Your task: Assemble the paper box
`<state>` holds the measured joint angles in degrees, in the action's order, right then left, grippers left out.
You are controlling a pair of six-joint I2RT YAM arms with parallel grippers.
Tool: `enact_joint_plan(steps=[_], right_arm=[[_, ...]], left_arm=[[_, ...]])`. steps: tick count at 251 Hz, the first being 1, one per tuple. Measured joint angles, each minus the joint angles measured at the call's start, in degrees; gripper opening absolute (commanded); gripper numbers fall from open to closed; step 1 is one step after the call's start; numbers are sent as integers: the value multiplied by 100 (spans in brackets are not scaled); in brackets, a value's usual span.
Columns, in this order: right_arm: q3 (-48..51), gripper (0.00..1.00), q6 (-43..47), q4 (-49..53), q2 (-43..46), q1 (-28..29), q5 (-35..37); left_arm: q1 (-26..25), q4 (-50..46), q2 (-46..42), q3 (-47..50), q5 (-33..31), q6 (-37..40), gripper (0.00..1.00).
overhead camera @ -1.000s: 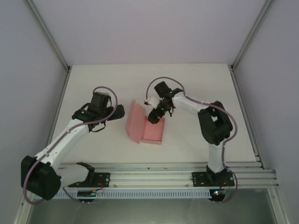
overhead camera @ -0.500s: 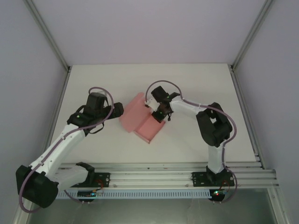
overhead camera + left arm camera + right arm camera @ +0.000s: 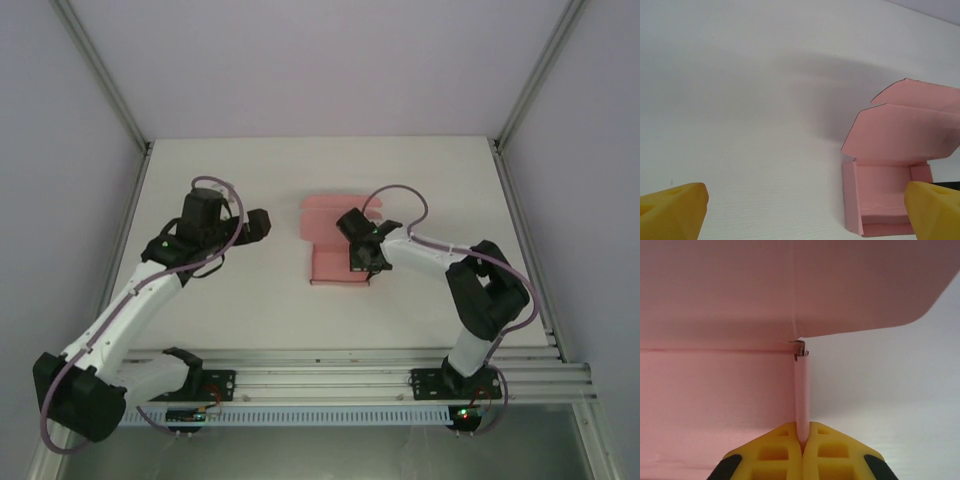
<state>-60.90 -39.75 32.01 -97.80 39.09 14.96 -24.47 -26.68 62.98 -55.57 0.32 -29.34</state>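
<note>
Box (image 3: 336,262) sits on tabletop (image 3: 230,300), mid-scene, partly built: shallow pink tray w/ side walls up & lid flap (image 3: 322,214) open, leaning back on the far side.

Right end effector (image 3: 363,262) is at the tray's right side, clenched on that side wall. Wrist view: yellow fingers (image 3: 775,450) pressed together w/ the thin wall edge (image 3: 801,395) pinched btwn them, standing upright. Tray floor (image 3: 715,390) lies left of the fingers, bare tabletop (image 3: 880,390) to their right, lid flap (image 3: 790,285) rising ahead & above. Small crumpled corner where the wall meets the back crease.

Left end effector (image 3: 262,222) is off to the box's left, apart from it, released: jaws spread wide, nothing btwn them. Its wrist view: left end effector (image 3: 804,207) w/ yellow tips at both lower corners; box (image 3: 880,200) ahead & to the right, close by the right tip (image 3: 935,210), lid flap (image 3: 905,125) tilted up behind the tray. Whether that tip touches the box, can't tell.
</note>
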Motion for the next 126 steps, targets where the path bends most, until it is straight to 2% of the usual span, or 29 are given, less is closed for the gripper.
enact_joint_plan(steps=[22, 43, 56, 67, 93, 126], right_arm=[[76, 8, -251, -74, 0, 57, 7], [76, 21, -317, -195, 2, 59, 2], [76, 34, -243, -247, 2, 59, 7], [76, 39, -210, -256, 22, 59, 7], [76, 57, -13, -238, 225, 39, -4], [74, 87, 590, -273, 815, -162, -236]], left_arm=[[0, 37, 219, 0, 238, 79, 100], [0, 120, 398, 0, 516, 175, 100], [0, 177, 501, 0, 699, 256, 99], [0, 238, 592, 0, 852, 341, 100], [0, 286, 903, -101, 1257, 612, 100], [7, 284, 1545, -575, 1709, 1102, 100]])
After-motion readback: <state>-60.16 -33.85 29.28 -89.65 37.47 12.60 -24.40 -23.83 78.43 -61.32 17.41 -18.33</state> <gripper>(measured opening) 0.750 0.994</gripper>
